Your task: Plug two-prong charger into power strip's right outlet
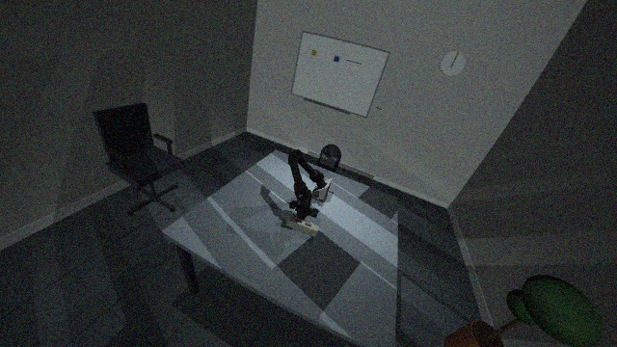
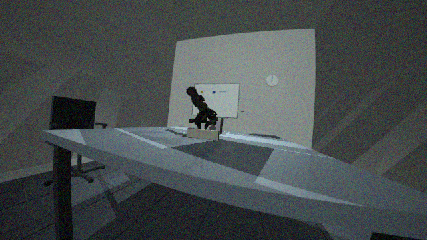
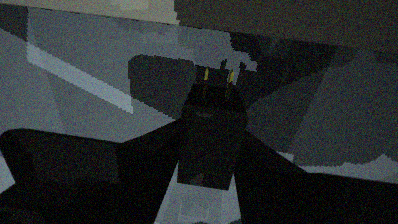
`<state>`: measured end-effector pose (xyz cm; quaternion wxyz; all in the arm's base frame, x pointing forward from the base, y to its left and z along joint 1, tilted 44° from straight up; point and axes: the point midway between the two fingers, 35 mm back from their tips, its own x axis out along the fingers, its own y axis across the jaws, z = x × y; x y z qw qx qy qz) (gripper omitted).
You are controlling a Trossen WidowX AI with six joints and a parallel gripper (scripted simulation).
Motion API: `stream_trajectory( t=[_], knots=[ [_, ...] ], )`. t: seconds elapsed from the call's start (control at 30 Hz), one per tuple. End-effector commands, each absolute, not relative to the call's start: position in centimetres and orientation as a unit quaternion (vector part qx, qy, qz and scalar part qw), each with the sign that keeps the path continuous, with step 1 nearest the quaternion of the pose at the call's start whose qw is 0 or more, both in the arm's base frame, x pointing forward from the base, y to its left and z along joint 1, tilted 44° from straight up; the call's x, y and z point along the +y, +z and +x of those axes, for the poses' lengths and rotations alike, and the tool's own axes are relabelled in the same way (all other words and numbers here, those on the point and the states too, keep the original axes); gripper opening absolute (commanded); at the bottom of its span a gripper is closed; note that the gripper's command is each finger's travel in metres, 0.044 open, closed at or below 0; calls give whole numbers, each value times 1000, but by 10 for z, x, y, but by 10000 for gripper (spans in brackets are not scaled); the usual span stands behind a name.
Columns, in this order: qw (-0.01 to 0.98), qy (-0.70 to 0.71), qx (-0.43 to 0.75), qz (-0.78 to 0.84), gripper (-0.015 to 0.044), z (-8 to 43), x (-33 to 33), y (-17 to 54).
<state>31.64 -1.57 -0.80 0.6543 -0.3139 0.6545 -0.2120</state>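
The beige power strip (image 1: pixel 310 228) (image 2: pixel 203 134) lies on the table beneath the arm's front end. In the wrist view the strip (image 3: pixel 300 22) crosses the top edge, part lit and part in shadow; its outlets cannot be made out there. My gripper (image 1: pixel 304 215) (image 2: pixel 203 126) (image 3: pixel 209 127) is shut on the dark charger (image 3: pixel 211 145). The charger's two thin yellowish prongs (image 3: pixel 206 75) (image 3: pixel 231 76) point towards the strip side and show in full, outside any outlet. In the top and exterior views the charger is too dark and small to tell from the fingers.
The table (image 1: pixel 231 212) (image 2: pixel 133 157) carries bright bands and dark shadow patches. The arm (image 1: pixel 295 169) (image 2: pixel 198 101) rises behind the strip. An office chair (image 1: pixel 127 135) stands left of the table, a potted plant (image 1: pixel 559 308) at the near right, and a whiteboard (image 1: pixel 339 72) hangs behind.
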Motion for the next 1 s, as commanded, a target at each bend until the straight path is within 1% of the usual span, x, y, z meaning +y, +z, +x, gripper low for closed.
stream_trajectory(
  t=[0.0, 0.97],
  knots=[
    [655, -215, 653, -313, 0, 321, -16, -7],
    [656, -216, 653, -312, 0, 328, -15, -7]
  ],
)
